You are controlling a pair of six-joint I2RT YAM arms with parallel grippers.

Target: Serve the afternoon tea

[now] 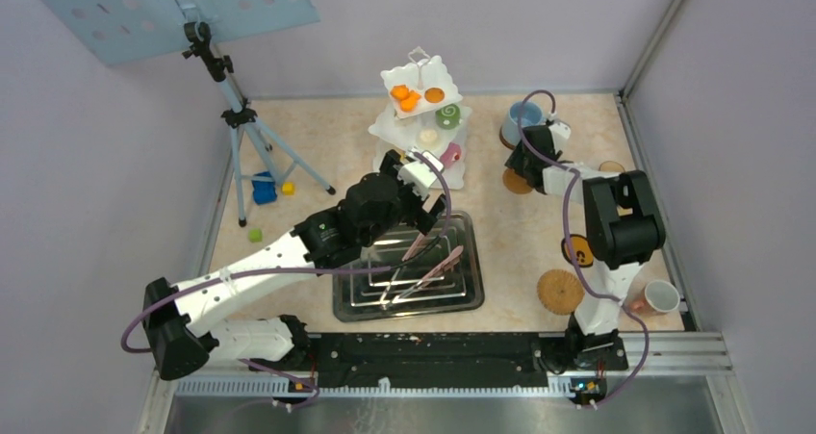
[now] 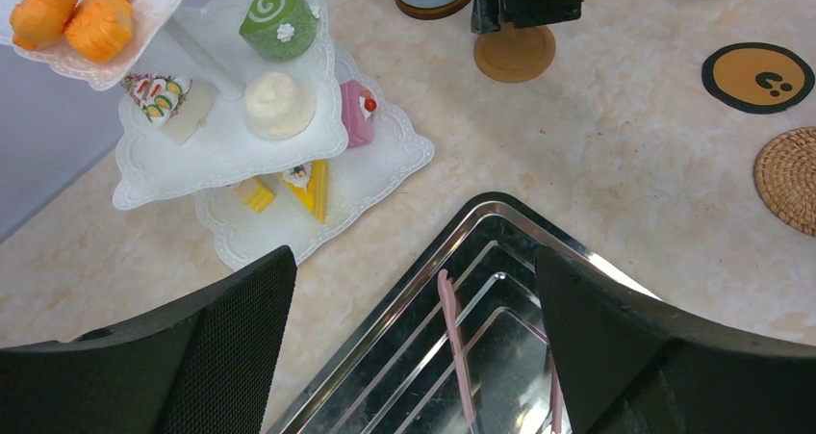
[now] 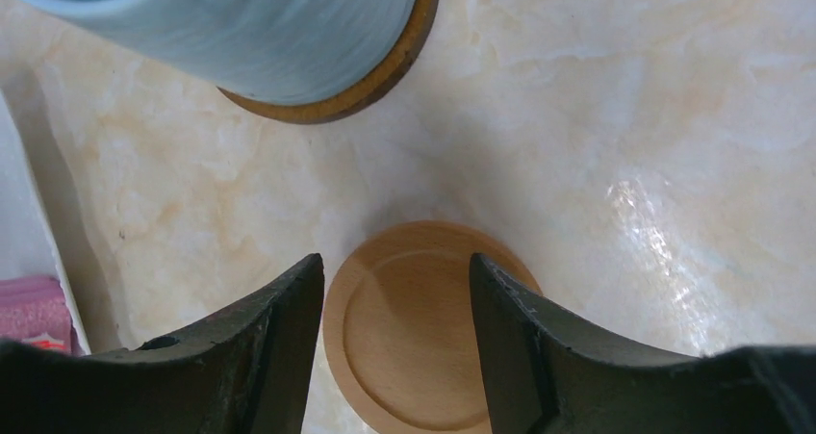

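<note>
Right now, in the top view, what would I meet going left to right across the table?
From the left: blue block → white three-tier stand → blue mug → pale mug by the right edge. The steel tray and the woven coaster overlap these, so I left them out.

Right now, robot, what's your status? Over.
Left gripper open, empty, above the tray. Right gripper open, empty, over a bare coaster beside the blue mug. Stand loaded with cakes. Path to coaster clear.
</note>
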